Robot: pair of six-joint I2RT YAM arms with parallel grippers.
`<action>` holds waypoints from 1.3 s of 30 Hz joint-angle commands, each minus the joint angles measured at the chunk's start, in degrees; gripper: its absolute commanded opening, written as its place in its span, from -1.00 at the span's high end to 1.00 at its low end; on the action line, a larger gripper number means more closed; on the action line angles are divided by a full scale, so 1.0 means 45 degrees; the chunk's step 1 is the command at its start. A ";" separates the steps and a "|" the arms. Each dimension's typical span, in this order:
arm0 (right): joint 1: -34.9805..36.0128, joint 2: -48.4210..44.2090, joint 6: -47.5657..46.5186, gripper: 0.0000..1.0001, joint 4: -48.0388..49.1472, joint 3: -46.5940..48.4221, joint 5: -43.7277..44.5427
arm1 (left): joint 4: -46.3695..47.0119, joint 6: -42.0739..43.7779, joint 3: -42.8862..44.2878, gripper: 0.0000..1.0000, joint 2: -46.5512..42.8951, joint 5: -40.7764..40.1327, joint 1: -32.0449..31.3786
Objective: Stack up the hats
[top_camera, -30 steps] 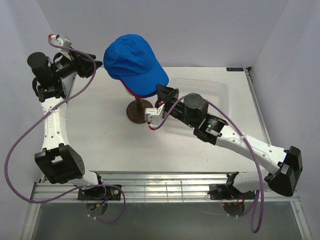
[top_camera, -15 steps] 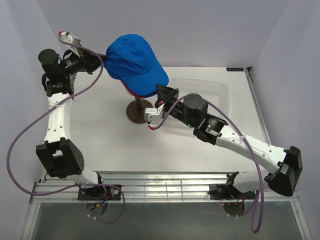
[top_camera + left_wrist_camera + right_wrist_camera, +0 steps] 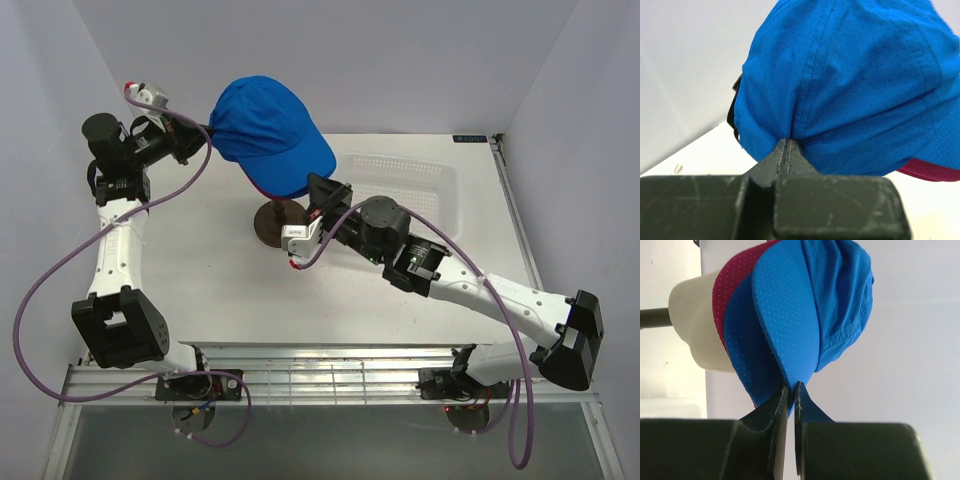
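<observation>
A bright blue hat (image 3: 268, 125) sits on top of a stack on the cream mannequin head (image 3: 690, 315). Beneath it show a pink hat's brim (image 3: 732, 285) and a second blue brim (image 3: 747, 357). My left gripper (image 3: 203, 135) is at the back of the top hat (image 3: 855, 75), shut on a pinch of its rear fabric (image 3: 788, 142). A pink edge (image 3: 935, 171) peeks out under it. My right gripper (image 3: 318, 192) is at the front, shut on the tip of the top blue brim (image 3: 791, 388).
The head's dark round stand (image 3: 272, 222) rests on the white table. A white perforated basket (image 3: 410, 180) lies just right of it, behind my right arm. Grey walls close in the back and both sides.
My left gripper moved right to the back of the top blue hat and shut on its fabric. My right arm shifted a little left, still holding the brim.
</observation>
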 commanded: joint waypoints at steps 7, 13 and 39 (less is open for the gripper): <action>0.0878 0.0271 -0.0375 0.85 -0.1679 -0.1076 0.0713 | -0.1079 0.0463 -0.0425 1.00 -0.0080 -0.0498 -0.0027; 0.0800 0.0310 -0.0159 0.38 -0.0803 -0.1233 0.1260 | -0.1137 0.0580 -0.0152 1.00 -0.0021 -0.0637 -0.0027; -0.3179 -0.1820 0.9775 -0.46 -0.5154 0.1616 -0.4906 | -0.2113 0.0990 0.1469 -0.12 -0.0138 -0.2099 -0.0008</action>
